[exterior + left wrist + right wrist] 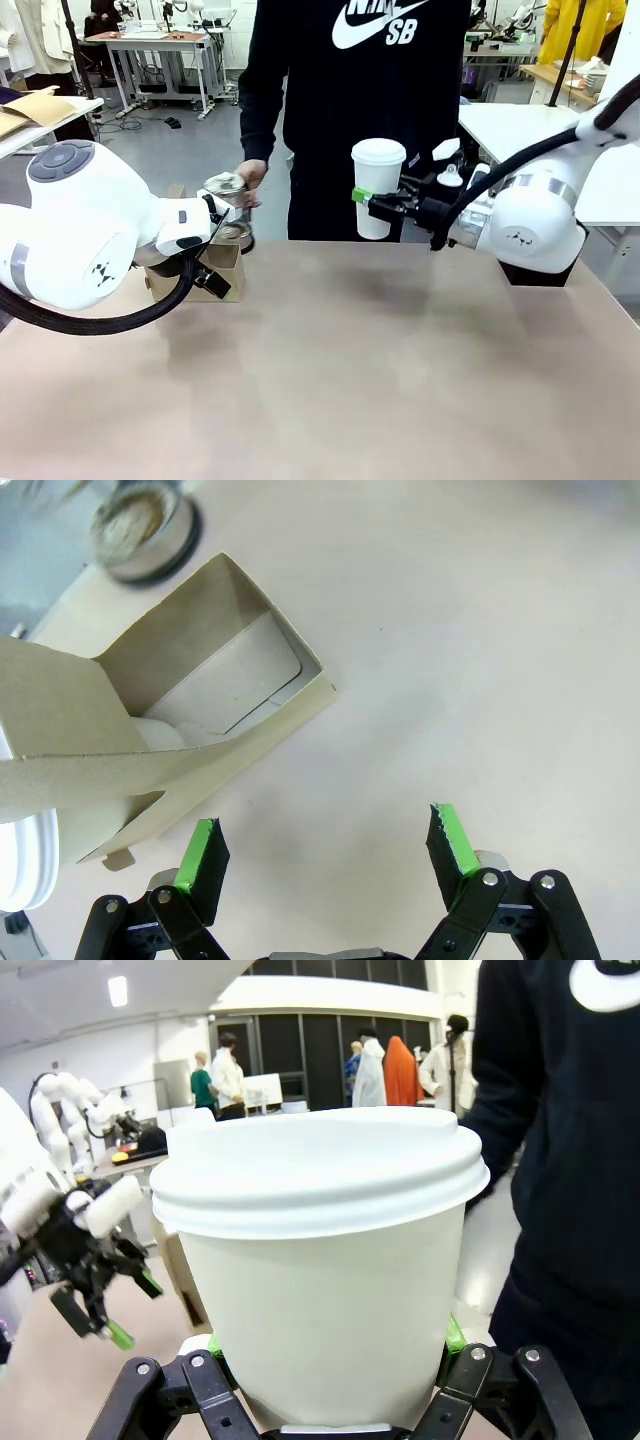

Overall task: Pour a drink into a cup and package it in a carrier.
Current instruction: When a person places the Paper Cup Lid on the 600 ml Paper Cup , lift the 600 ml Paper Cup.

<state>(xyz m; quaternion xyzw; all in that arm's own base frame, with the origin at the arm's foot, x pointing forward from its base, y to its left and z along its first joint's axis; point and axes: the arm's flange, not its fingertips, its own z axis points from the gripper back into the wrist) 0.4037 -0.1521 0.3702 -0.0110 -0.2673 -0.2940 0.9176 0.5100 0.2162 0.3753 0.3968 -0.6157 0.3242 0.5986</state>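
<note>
Two grippers: right gripper [377, 205] clamped on lidded cup [379, 168], upright aloft slightly right of centre; left gripper [325, 827] spread beside carrier [215, 685], far left; carry cup level, lower squarely in.

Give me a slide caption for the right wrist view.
Right gripper clamps a lidded white cup in front of a person in black.

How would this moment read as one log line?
right gripper: holding cup aloft | left gripper: open beside carrier | person's hand: holding jug
</note>
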